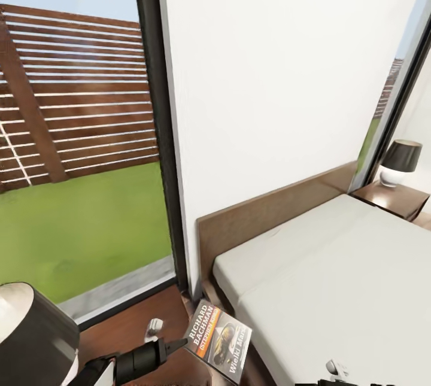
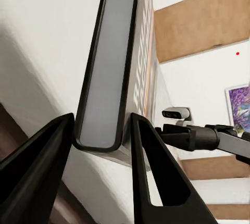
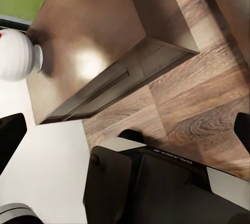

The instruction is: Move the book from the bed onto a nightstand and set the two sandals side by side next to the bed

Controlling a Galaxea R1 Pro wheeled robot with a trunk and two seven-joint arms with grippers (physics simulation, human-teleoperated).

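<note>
The book, white and orange with a dark picture, hangs tilted between the near nightstand and the bed. My left gripper is shut on its edge. In the left wrist view the book stands edge-on, pinched between both black fingers. A small part of my right gripper shows low over the mattress. In the right wrist view its fingers are spread wide, open and holding nothing, above a nightstand with a drawer front. The sandals are out of view.
A black lamp shade stands on the near nightstand. A second lamp sits on the far nightstand past the bed. A tall black-framed window fills the left. Wood-plank floor and a white lamp base show beside the nightstand.
</note>
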